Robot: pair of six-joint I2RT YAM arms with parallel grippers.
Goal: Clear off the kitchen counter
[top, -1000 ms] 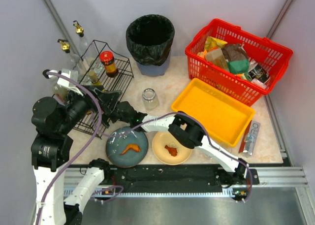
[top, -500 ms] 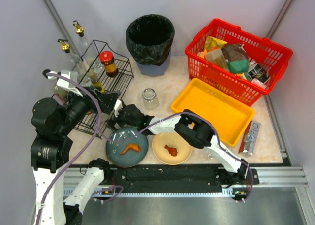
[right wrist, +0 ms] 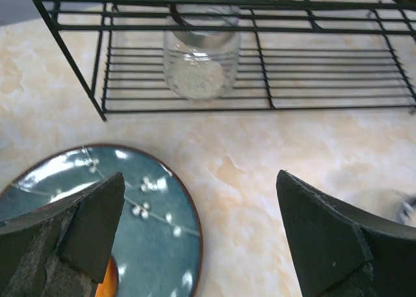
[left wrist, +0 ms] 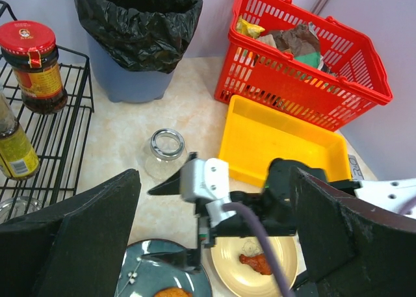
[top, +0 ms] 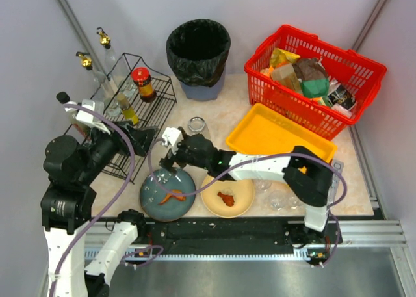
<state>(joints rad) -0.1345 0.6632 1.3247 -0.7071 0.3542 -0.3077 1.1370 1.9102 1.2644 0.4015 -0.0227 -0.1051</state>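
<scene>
Kitchen counter (top: 224, 110): wide flat beige-pink top with faint marbled stone veining and a slight sheen. It runs under every item, from the arm bases to the back wall.

- Near edge: round teal-blue glazed plate with white blossom print (top: 153, 196), an orange food strip on it.
- Just beside it: round tan-yellow plate (top: 244, 203) with a small brown fried piece.
- Mid-counter: clear glass jar (top: 196, 127), upright, mouth up.
- To the jar's right: shallow rectangular yellow plastic tray (top: 279, 147), smooth.
- Behind the tray: red plastic lattice basket (top: 292, 105) full of crumpled packets.
- At the back: round grey-blue bin with crinkled black bag liner (top: 201, 89).
- On the left: black wire rack (top: 162, 102) holding a red-lidded labelled jar (top: 143, 84).

Right gripper (top: 168, 153): jaws spread wide with nothing between them, over the blue plate's far rim. Left gripper (top: 143, 138): also spread wide and empty, at the rack's near right corner.

The right wrist view shows a clear glass tumbler (right wrist: 201, 69) behind the rack's wires, plus the counter veining close up. The left wrist view shows the right gripper's white body between the jar and the plates.
</scene>
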